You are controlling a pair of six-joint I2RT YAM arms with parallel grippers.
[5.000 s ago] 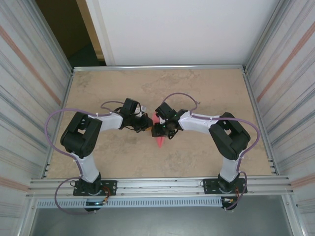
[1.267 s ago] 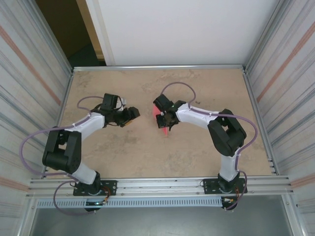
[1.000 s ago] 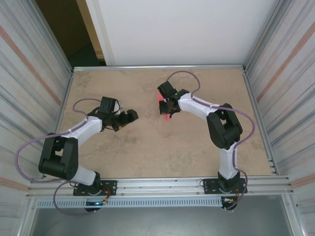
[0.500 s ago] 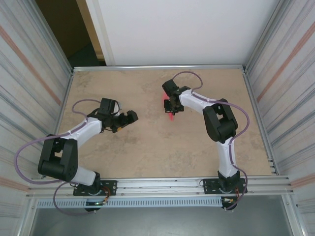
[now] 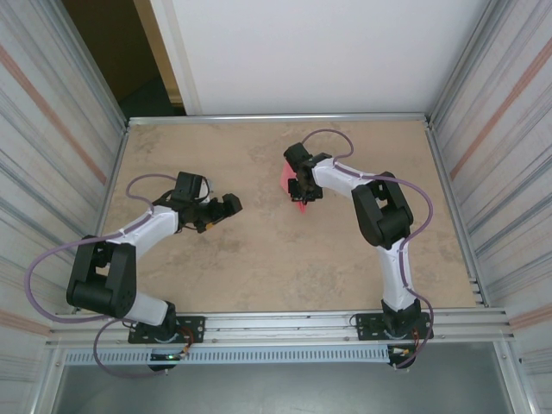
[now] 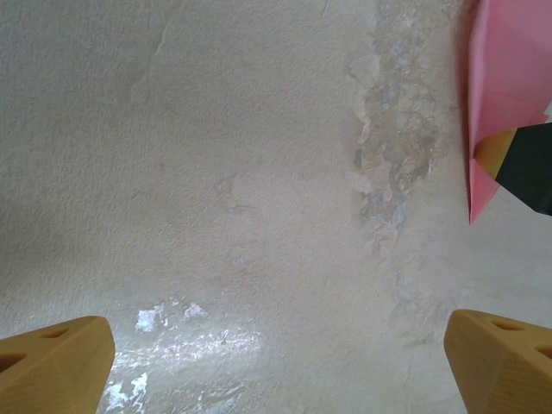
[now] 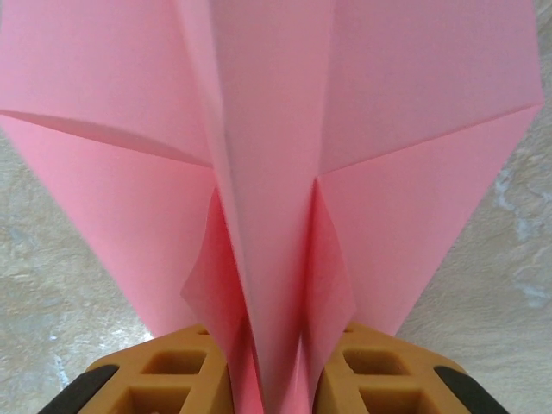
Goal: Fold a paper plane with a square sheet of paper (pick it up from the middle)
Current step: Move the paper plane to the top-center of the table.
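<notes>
The paper plane (image 7: 276,172) is already folded into a dart and is set between the right gripper's (image 5: 301,191) narrowly parted fingers over the far counter (image 5: 259,267); only release is judged left. The left gripper (image 5: 223,210) is spread wide, nothing held

No lettering, label, brand mark, number or sign can be read anywhere in these views. The pink paper plane (image 7: 276,155) is plain on every fold that shows, and the bench (image 5: 259,267) carries only its mottled stone pattern.
</notes>
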